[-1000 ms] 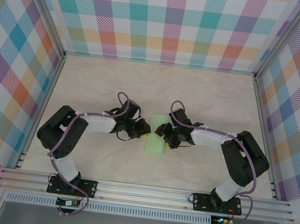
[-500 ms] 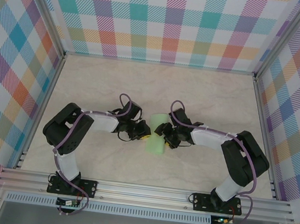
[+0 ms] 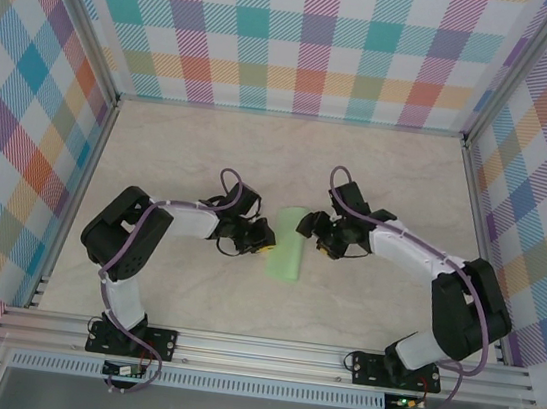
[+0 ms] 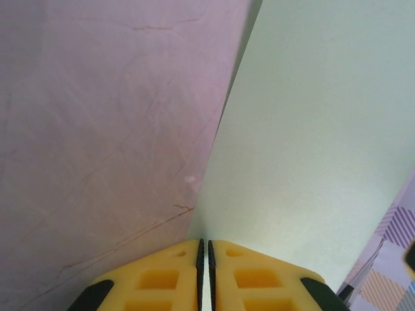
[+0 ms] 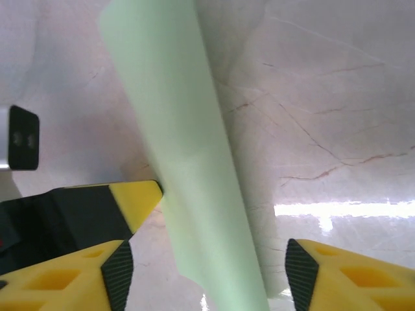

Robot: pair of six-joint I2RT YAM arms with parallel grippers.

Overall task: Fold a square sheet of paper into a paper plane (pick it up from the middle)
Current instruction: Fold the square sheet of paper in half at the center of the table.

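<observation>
- The sheet of paper lies curled near the middle of the table, between the two arms.
- The left gripper is pinched tight on its left edge.
- The right gripper stands spread apart just beside its right side, holding nothing.

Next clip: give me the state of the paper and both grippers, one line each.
square sheet of paper: bent over into a narrow strip, no plane shape yet, one edge pinched.
left gripper: shut on the paper's edge.
right gripper: open, fingers beside the paper's right side, not gripping.
</observation>
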